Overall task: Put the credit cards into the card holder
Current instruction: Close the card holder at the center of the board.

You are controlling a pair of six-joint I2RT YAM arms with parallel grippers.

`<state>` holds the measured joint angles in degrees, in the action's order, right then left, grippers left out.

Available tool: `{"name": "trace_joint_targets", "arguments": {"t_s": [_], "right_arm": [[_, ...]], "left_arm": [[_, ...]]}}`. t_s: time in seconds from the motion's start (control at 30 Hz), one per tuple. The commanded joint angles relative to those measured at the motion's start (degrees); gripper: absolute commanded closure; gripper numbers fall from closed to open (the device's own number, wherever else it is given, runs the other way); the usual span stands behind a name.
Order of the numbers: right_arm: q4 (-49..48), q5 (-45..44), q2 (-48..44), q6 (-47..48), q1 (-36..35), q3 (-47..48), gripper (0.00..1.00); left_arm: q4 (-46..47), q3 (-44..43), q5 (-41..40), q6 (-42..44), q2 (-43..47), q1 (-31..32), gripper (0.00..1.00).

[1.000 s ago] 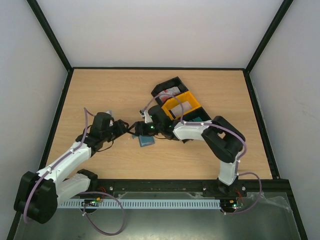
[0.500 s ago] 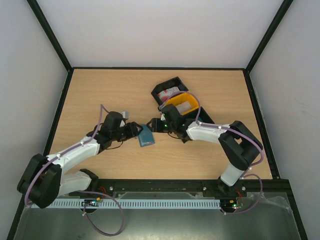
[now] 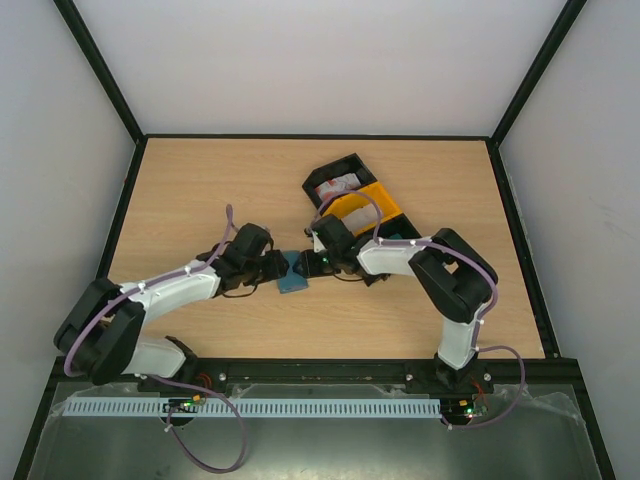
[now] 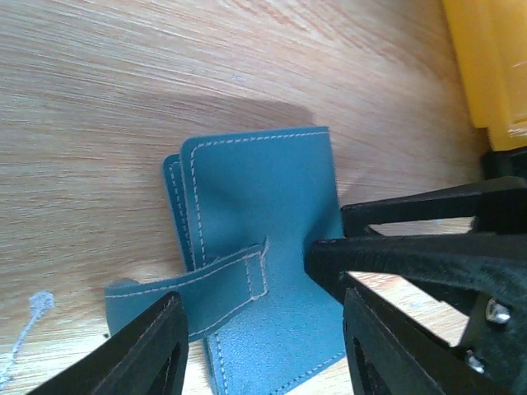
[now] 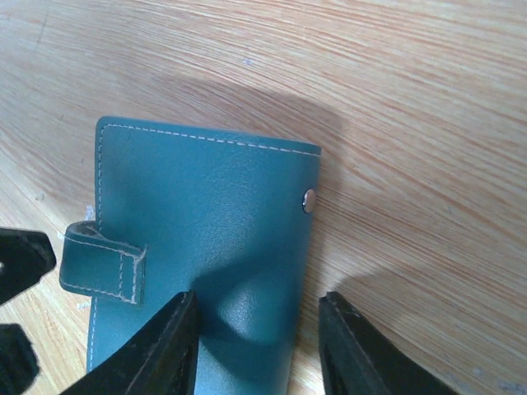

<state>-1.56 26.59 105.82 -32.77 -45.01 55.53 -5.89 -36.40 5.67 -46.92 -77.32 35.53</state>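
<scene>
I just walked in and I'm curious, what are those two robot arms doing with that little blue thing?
Both arms meet at the teal card holder, which lies folded on the wooden table with its strap loose. The right gripper is open over one end. The left gripper flanks the strap end; I can't tell if it grips. Red-and-white credit cards sit in the black bin behind.
</scene>
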Motion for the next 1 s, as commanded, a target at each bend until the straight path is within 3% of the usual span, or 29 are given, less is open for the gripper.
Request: {"name": "trace_joint_targets", "arguments": {"t_s": [0.0, 0.37, 0.73, 0.83, 0.97], "right_arm": [[4.2, -1.8, 2.7, 0.3, -0.3, 0.8, 0.64], [-3.6, 4.0, 1.9, -3.3, 0.0, -2.5, 0.63], [-25.9, 17.7, 3.5, -15.0, 0.8, -7.8, 0.59], [-30.4, 18.7, 3.9, -17.5, 0.8, -8.3, 0.63], [-30.0, 17.3, 3.4, -17.3, 0.8, -7.8, 0.81]], "left_arm": [[-3.6, -0.4, -4.0, 0.4, -1.7, 0.8, 0.49], [-4.0, -0.3, -6.3, 1.7, -7.6, 1.6, 0.66], [-4.2, 2.5, -7.3, -0.3, -9.9, 1.7, 0.74], [-2.8, 3.3, -6.2, -0.5, -10.1, 1.6, 0.74], [-0.9, 3.2, -4.6, -0.2, -9.6, 1.6, 0.74]]}}
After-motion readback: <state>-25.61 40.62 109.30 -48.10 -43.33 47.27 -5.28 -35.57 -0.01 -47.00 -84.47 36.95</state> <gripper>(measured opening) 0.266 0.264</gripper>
